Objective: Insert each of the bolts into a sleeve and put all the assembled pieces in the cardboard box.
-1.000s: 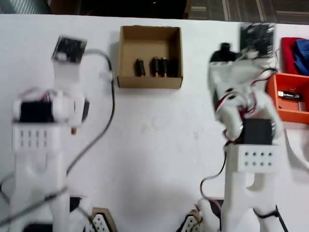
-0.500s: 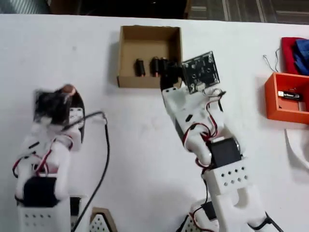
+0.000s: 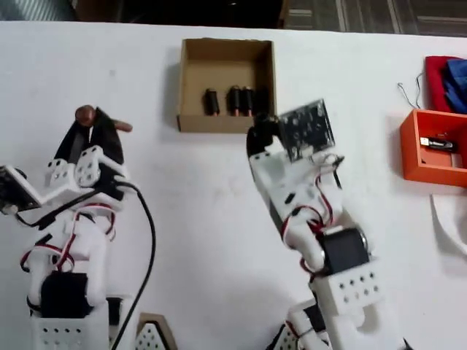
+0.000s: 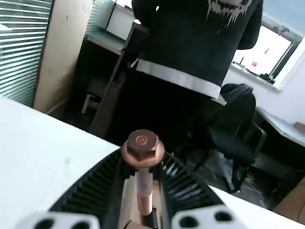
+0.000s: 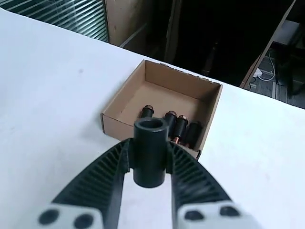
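The high camera looks down on the bench (image 3: 219,219); wrist cameras peer closely along their fingers (image 5: 95,183). High and right-wrist views share the cardboard box (image 3: 226,124).

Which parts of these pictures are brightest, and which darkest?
High view: the white table is brightest, the room beyond it darkest. Left wrist view: the window is bright, and the bolt head catches light. Right wrist view: bright table, dark room behind the box.
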Tool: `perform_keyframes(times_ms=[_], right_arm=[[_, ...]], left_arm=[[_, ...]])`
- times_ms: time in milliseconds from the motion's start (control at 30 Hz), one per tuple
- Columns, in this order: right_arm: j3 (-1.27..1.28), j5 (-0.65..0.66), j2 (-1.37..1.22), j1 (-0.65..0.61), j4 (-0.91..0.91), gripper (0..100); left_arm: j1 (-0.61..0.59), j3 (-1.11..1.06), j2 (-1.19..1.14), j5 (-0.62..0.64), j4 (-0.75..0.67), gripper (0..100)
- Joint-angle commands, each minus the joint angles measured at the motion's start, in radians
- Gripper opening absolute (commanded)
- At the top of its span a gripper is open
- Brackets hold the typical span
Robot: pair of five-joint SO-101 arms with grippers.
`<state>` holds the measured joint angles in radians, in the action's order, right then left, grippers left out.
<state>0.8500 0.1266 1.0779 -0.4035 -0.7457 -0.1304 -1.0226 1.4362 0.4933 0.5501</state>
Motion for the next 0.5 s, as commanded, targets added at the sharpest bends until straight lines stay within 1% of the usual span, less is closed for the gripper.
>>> perform_keyframes(times_ms=[0,100,167,233,333,467], right_arm=[[0.063,-0.008,0.168,-0.033,0.025,2.3],[0.209,-0.008,0.312,-0.064,0.216,2.3],[0.319,-0.008,0.386,-0.091,0.375,2.3],[0.417,-0.008,0.429,-0.114,0.479,2.3],[0.532,-0.008,0.452,-0.125,0.565,2.3],[0.644,-0.008,0.456,-0.124,0.656,2.3]], left_arm=[[0.052,0.012,-0.002,0.012,-0.026,3],[0.117,0.015,-0.002,0.012,-0.032,3],[0.178,0.035,-0.005,0.011,-0.028,3],[0.242,0.071,-0.037,-0.006,-0.02,3],[0.292,0.226,-0.157,-0.021,0.058,3],[0.301,0.561,-0.374,-0.023,0.229,3]])
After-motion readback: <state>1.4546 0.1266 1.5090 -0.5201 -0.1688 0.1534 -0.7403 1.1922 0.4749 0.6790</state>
